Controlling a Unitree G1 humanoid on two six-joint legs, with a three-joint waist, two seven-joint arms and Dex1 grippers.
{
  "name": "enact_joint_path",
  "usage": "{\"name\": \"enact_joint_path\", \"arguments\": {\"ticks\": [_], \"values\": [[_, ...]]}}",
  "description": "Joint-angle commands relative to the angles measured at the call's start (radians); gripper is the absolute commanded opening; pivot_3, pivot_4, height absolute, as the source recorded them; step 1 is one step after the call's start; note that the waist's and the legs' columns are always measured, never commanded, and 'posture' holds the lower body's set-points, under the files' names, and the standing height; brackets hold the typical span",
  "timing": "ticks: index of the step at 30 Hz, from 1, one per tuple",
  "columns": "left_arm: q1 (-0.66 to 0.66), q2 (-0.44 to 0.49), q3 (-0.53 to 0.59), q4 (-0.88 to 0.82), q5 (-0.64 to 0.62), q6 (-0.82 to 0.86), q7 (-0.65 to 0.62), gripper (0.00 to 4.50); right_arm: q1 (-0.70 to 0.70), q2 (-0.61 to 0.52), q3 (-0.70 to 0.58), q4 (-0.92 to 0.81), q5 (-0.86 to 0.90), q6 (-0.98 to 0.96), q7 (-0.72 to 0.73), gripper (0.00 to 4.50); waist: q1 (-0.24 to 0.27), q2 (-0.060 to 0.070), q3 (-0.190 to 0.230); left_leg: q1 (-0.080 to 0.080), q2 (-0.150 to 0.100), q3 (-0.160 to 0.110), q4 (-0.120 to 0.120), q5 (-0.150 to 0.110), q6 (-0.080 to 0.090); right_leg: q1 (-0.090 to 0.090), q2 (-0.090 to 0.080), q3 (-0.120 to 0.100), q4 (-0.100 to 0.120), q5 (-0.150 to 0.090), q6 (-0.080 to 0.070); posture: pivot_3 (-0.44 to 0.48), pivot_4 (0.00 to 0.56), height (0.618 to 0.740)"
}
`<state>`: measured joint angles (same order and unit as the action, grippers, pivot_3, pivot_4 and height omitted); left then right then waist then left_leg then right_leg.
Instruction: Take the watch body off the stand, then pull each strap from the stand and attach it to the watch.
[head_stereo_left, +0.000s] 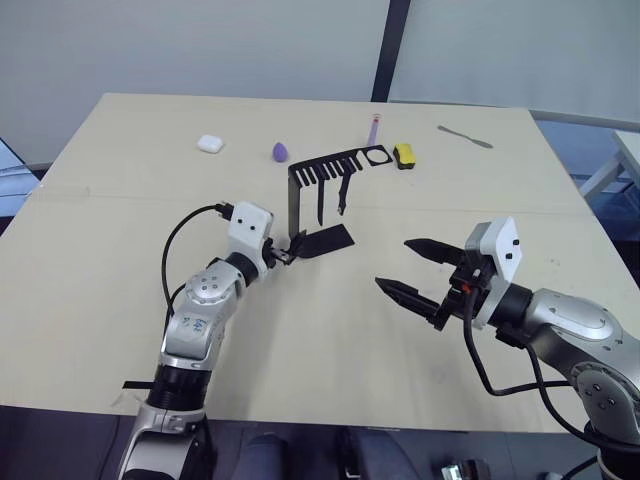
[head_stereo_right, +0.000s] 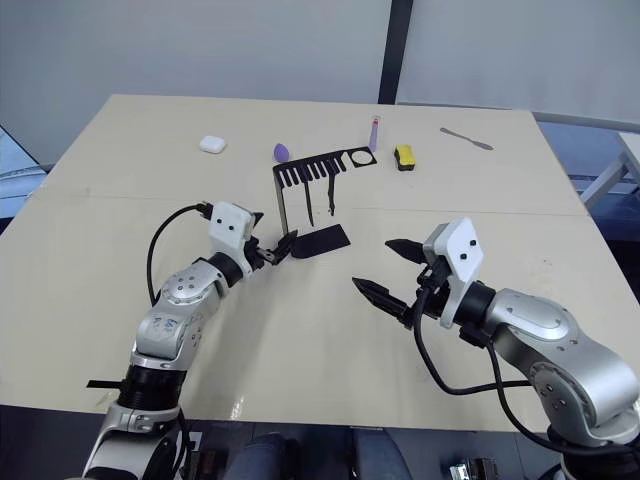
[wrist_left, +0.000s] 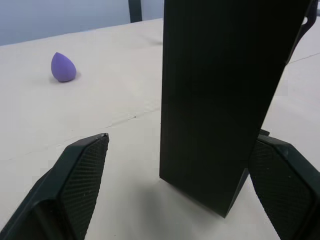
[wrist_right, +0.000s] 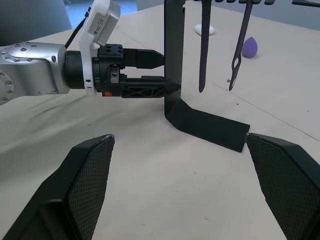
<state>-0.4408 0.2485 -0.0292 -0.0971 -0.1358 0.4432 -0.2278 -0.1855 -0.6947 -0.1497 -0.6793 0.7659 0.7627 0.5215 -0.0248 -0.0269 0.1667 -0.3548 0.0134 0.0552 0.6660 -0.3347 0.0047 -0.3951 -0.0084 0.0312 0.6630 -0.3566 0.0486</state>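
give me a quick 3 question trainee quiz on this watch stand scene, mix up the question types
1. True or false: the left end effector sits at the upright of the black bent sheet-metal stand, fingers open on either side of it.
2. How many narrow dark straps hang from the stand's comb-like top arm?
3. Multiple choice: the right end effector is
A. shut on a strap
B. open, apart from the stand
C. holding the purple egg-shaped object

Key
1. True
2. Two
3. B
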Motion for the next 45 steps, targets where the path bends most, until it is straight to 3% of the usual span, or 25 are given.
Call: {"name": "enact_joint_path", "arguments": {"ticks": [1,20,23,25,26,32,37,45], "values": [[-0.029,-0.006,-0.005,0.009,0.019,-0.023,-0.001,2.17,-0.008,0.015,0.000,-0.015,-0.020,-0.026,-0.019,4.50,0.000,0.000,0.000,0.000,0.000,0.000,0.000,0.000,0.000,0.000,0.000,0.000,0.000,0.000,0.000,0.000,0.150,0.740],[-0.162,-0.016,-0.001,0.274,0.055,-0.197,-0.057,2.17,-0.012,0.041,0.031,-0.020,-0.066,-0.028,-0.004,4.50,0.001,0.000,0.000,0.000,0.000,0.000,0.000,0.000,-0.001,0.000,0.000,0.000,0.000,0.000,0.000,0.000,0.150,0.740],[-0.162,-0.025,-0.003,0.280,0.049,-0.216,-0.069,1.27,-0.014,0.043,0.029,-0.019,-0.068,-0.026,-0.003,4.50,0.000,0.000,0.000,0.000,0.000,0.000,0.000,0.000,-0.001,0.000,0.000,0.000,0.000,0.000,0.000,0.000,0.150,0.740],[-0.159,-0.030,-0.008,0.281,0.050,-0.226,-0.078,0.27,-0.017,0.044,0.029,-0.018,-0.069,-0.026,-0.004,4.50,0.000,0.000,0.000,0.000,0.000,0.000,0.000,0.000,-0.001,0.000,0.000,0.000,0.000,0.000,0.000,0.000,0.150,0.740],[-0.160,-0.034,-0.009,0.281,0.052,-0.225,-0.076,0.09,-0.018,0.044,0.028,-0.019,-0.069,-0.025,-0.006,4.50,0.001,0.000,0.000,0.000,0.000,0.000,0.000,0.000,-0.001,0.000,0.000,0.000,0.000,0.000,0.000,0.000,0.150,0.740],[-0.149,-0.055,-0.011,0.255,0.062,-0.238,-0.063,0.09,-0.013,0.045,0.027,-0.037,-0.072,-0.015,-0.018,4.50,0.001,0.000,0.000,0.000,0.000,0.000,0.000,0.000,-0.001,0.000,0.000,0.000,0.000,0.000,0.000,0.000,0.150,0.740],[-0.107,-0.100,0.005,0.179,0.076,-0.196,0.027,0.09,-0.016,0.074,0.039,-0.067,-0.093,0.006,-0.087,4.50,0.001,0.000,0.000,0.000,0.000,0.000,-0.001,0.000,-0.001,0.000,0.000,0.000,-0.001,0.000,0.000,0.000,0.150,0.740],[-0.107,-0.183,0.011,0.159,0.100,-0.080,0.155,0.09,-0.069,0.231,0.129,-0.079,-0.183,0.070,-0.305,4.50,0.001,-0.001,0.000,0.000,0.000,0.000,0.000,0.001,-0.002,-0.001,0.000,0.000,0.000,0.000,0.000,0.000,0.150,0.740]]}}
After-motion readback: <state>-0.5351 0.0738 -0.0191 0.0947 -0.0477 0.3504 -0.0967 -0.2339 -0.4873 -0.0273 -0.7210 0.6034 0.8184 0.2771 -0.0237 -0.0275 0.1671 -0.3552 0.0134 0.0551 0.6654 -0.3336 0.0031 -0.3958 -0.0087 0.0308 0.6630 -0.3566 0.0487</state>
